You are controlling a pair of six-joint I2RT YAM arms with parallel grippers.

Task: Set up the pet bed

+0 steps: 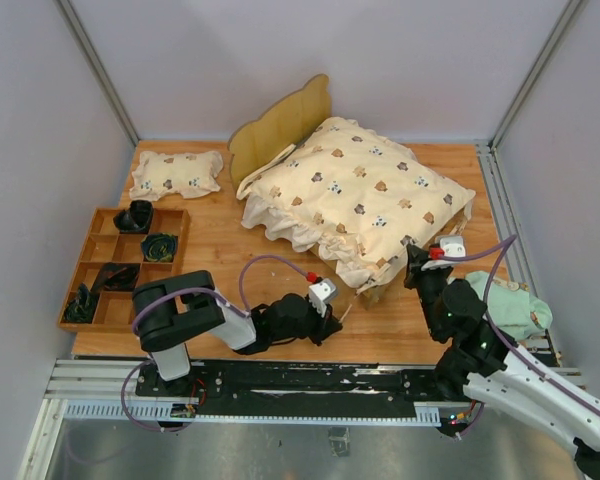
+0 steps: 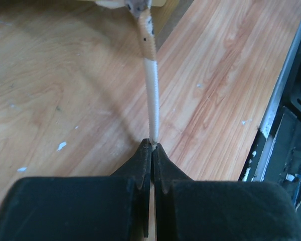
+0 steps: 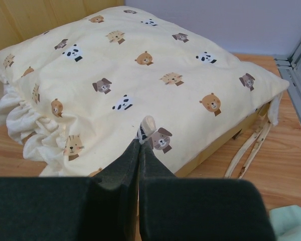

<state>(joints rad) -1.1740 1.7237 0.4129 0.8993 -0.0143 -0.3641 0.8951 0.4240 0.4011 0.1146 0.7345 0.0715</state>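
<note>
pet bed [image 1: 285, 122] sits far-centre on the table [image 1: 220, 235], turned at an angle; headboard at the far-left end, foot end pointing near-right; quilt [image 1: 358, 190] covers the whole top, ruffles spilling over the left and near sides; quilt's right corner comes close to the right table edge, so little room there

left claw [image 2: 151, 146] is low over the bare wood, just off the bed's near corner; closed tight on a thin white cord [image 2: 152, 100]; cord runs straight from the tips up to the quilt's hem, with a printed patch at its far end

right claw [image 3: 140, 144] is at the quilt's near-right border; fingers pressed together on a small fabric tab [image 3: 148, 123] that pokes out past the tips

loose ties [image 3: 248, 148] hang off the bed's right corner onto the wood

pillow [image 1: 177, 172] lies far left, apart from the bed; tray [image 1: 80, 264] sits along the left edge, dark items in several cells; open strip of wood between tray and bed; more open wood along the near edge between the two arms

green cloth [image 1: 510, 305] lies at the right edge, just beside the right arm

metal rail [image 1: 95, 375] bounds the near side; walls close in on the left, far and right
</note>
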